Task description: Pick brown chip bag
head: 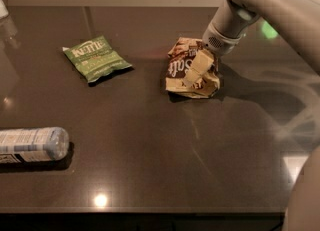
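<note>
The pincer is down on the brown bag, its cream-coloured tip lying slantwise across the middle of the bag's front, over the white script. Whether it is released or clenched on the foil cannot be told from this angle. Behind it a round grey wrist leads up and to the right into the pale arm, which fills the upper right corner.

The brown bag rests on the tabletop, right of centre and toward the far side. It is crumpled and puffed, dark brown above and tan along its lower edge, with part of the lettering showing left of the pincer. Its shadow falls just to the right.

To the left of it, well apart, lies the green bag, flat, turned at a slant, its white brand name toward the far left corner.

Near the left edge and closer to the front lies a bottle on its side, with a white label and part of its length cut off by the picture's border.

The tabletop is dark and glossy; it mirrors the arm on the right, a green glow near the wrist, and a small bright light spot near the front edge. A pale curved part of the robot shows at the lower right corner.
</note>
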`<state>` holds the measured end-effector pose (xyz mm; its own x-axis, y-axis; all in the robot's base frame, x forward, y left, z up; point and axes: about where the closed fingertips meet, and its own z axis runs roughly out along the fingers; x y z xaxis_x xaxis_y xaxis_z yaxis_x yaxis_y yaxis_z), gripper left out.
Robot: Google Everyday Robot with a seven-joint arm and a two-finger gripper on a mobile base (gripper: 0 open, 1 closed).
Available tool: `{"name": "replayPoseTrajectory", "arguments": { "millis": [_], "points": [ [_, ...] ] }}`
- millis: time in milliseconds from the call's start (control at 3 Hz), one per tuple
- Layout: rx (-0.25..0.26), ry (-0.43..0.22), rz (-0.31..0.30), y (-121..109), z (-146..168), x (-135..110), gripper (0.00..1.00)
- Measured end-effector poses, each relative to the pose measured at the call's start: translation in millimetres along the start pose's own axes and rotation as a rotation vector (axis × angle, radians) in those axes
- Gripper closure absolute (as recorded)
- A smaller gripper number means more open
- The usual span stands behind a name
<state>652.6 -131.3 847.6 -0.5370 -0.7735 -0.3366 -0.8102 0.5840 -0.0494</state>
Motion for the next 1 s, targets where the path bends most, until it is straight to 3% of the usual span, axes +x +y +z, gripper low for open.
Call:
{"name": "replayPoseTrajectory", "arguments": {
  "millis": [333, 1000],
  "points": [
    [-0.017, 0.007, 0.009, -0.4, 7.8, 0.2, 0.00],
    [-0.041, -0.021, 0.004, 6.7, -10.1, -4.5, 0.42]
  ]
}}
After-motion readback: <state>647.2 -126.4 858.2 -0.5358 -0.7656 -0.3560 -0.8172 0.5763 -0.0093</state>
